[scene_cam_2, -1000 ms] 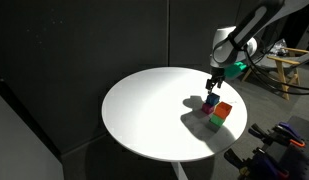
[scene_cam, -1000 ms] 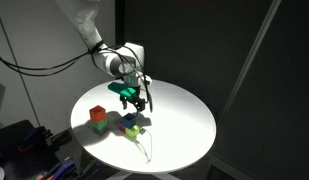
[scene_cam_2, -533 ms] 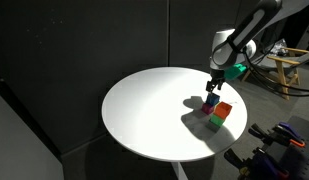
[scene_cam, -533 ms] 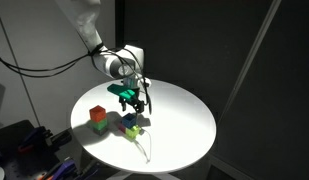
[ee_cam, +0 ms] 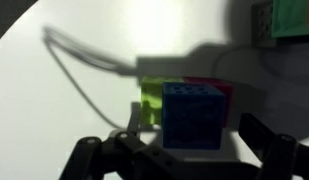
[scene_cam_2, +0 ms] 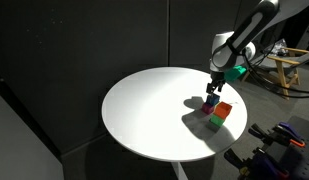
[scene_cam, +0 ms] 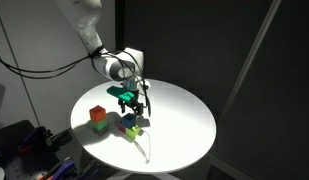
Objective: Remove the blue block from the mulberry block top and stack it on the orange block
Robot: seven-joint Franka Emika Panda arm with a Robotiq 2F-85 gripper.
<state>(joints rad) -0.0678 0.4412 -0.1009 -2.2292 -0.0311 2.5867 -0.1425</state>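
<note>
On the round white table [scene_cam: 184,122] the gripper [scene_cam: 136,105] hung empty, jaws spread wide, just above the blue block [ee_cam: 197,115], which sat on the mulberry block [ee_cam: 212,87]. To my eye it wanted a straight drop and a pinch on the blue cube's free sides. The orange block [scene_cam: 97,113] waited nearby atop a green cube [scene_cam: 99,127]. A yellow-green cube [ee_cam: 150,102] hugging the stack might foul one finger. A thin cable [ee_cam: 84,68] lay beyond.
</note>
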